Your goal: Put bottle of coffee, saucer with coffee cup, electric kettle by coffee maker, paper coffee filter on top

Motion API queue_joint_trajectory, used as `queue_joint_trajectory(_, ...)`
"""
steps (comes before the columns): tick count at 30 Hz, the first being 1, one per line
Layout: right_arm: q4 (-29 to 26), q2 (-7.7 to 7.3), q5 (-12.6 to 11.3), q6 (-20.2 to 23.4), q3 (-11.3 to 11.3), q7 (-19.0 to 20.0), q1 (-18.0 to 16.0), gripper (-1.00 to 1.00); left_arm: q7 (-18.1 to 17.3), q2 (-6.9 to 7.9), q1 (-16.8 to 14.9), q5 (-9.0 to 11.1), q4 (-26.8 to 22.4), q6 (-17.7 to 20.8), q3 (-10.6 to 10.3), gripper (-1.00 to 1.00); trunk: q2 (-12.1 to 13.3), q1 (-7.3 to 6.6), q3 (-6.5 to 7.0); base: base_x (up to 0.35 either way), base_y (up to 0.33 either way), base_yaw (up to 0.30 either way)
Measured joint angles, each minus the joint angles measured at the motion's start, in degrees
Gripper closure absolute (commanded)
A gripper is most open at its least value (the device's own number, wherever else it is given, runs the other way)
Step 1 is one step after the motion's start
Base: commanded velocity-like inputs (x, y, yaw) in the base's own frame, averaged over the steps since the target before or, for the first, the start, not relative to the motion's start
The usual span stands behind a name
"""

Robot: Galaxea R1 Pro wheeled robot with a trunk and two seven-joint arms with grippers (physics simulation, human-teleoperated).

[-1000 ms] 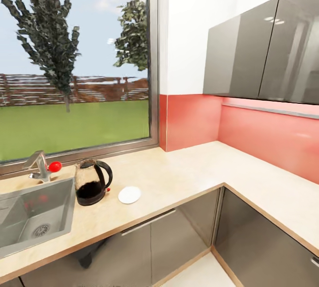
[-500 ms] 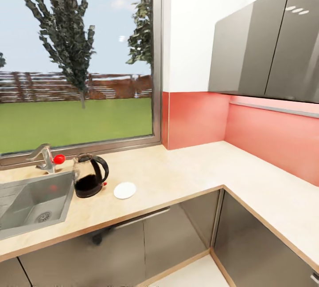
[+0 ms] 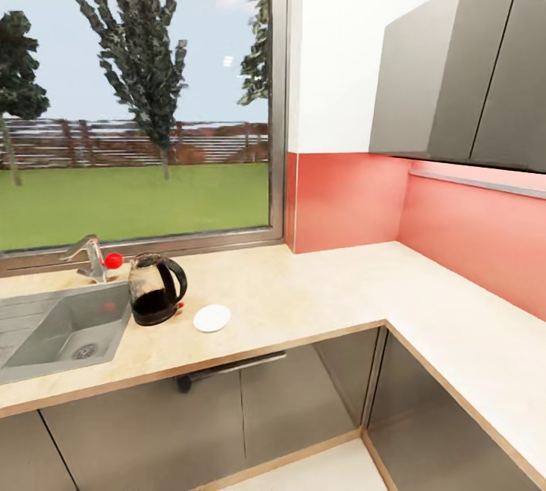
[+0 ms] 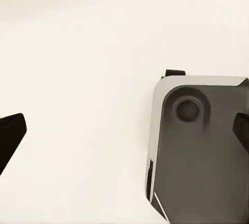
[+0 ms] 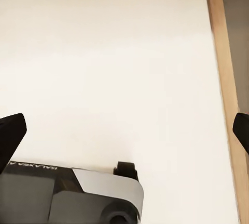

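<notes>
Your head camera faced the corner of the kitchen countertop (image 3: pixel 318 301). The electric kettle (image 3: pixel 155 291) stood upright just beside the inset sink (image 3: pixel 64 328), below the window. The saucer (image 3: pixel 211 318) lay flat near the kettle on its far side from the sink, not touching it, nothing on it. Your left gripper (image 4: pixel 124 130) had its fingertips spread wide over pale floor, holding nothing, with the robot's grey base (image 4: pixel 202 146) beneath. Your right gripper (image 5: pixel 124 130) was likewise wide apart and empty.
</notes>
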Motion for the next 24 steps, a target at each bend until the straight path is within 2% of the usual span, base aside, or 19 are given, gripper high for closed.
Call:
queue_joint_trajectory(15,-0.11,0.14,-0.11,0.31,-0.01,-0.12,0.0,-1.0,0.0,0.0,0.0,-0.01,0.06,-0.06,0.09,-1.0,0.0,0.0,-0.72,0.0,-0.004,0.239)
queue_joint_trajectory(19,-0.16,0.07,-0.16,0.15,-0.07,-0.05,0.0,-1.0,0.01,0.0,0.0,0.05,0.0,-0.14,0.09,-1.0,0.0,0.0,-0.75,0.0,0.0,0.073)
queue_joint_trajectory(24,-0.29,0.03,-0.1,0.23,0.02,0.37,0.0,-1.0,0.0,0.0,0.0,0.07,-0.02,-0.16,0.09,-1.0,0.0,0.03,-0.76,-0.274,0.0,0.006)
